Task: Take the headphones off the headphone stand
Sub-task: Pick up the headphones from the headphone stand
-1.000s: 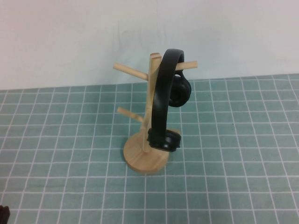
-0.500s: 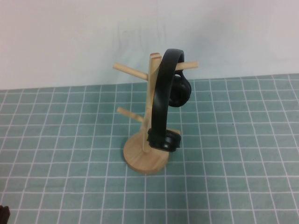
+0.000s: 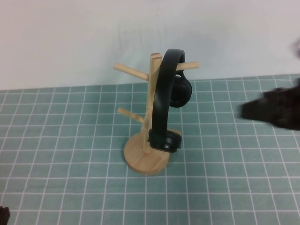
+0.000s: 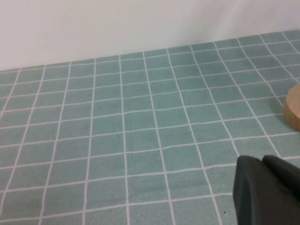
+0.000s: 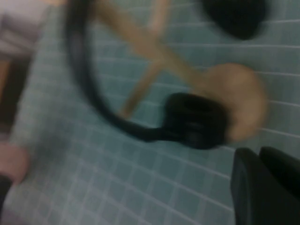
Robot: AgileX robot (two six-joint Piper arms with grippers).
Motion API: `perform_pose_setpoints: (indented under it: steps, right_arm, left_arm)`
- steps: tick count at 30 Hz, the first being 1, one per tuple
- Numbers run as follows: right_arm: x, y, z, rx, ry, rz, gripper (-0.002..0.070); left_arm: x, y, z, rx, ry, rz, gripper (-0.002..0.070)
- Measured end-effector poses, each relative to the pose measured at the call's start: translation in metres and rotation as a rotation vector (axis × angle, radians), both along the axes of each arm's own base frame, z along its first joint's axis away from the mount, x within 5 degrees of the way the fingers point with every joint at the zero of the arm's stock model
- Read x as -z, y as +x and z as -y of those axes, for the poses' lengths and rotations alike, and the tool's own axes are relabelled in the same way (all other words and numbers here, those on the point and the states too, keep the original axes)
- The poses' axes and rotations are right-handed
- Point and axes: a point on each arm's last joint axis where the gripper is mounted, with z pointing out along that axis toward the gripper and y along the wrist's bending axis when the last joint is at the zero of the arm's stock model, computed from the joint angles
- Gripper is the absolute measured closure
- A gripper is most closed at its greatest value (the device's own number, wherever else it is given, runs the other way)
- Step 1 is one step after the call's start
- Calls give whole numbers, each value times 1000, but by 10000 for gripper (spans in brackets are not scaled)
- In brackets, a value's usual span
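**A:** Black headphones point(image 3: 165, 96) hang on the headphone stand point(image 3: 146, 154) near the middle of the table point(image 3: 65, 140). We see the headband looped over the upper peg on the right side of the post, one ear cup low down just above the wooden disc base and the other higher up behind the post.

**B:** And where are our grippers relative to them?

**A:** Our right gripper point(image 3: 274, 108) is a dark blurred shape at the right edge of the high view, at about the height of the stand's middle and well apart from the headphones, with bare green grid cloth between them. From its wrist camera we see the headphones point(image 5: 140, 98) and the stand point(image 5: 229, 101) ahead of its fingers point(image 5: 267, 187), all smeared by blur.

**B:** Is it open or closed?

**A:** It is closed.

**B:** The left one?

**A:** Our left gripper point(image 3: 3, 214) sits at the near left corner, far from the stand. Its wrist camera shows a dark finger point(image 4: 267, 192) over the cloth and only the edge of the stand's base point(image 4: 294, 108). It is closed too.
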Motion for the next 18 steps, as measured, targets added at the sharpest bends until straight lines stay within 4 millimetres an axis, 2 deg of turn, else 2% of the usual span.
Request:
perform_pose_setpoints:
  steps: [2,4,9,11,14,18]
  right_arm:
    - [8,6,-22,-106,56,22,659]
    - [14,10,-39,-168,97,41,593]
    - [13,20,-69,-252,170,108,282]
    - [10,26,-76,-270,182,129,210]
    - [6,36,-84,-274,204,138,174]
    - [11,48,-92,-254,245,110,171]
  left_arm:
    - [0,0,0,0,0,0,681]
    - [0,0,0,0,0,0,680]
    - [0,0,0,0,0,0,680]
    - [0,0,0,0,0,0,681]
    - [0,0,0,0,0,0,680]
    - [0,0,0,0,0,0,681]
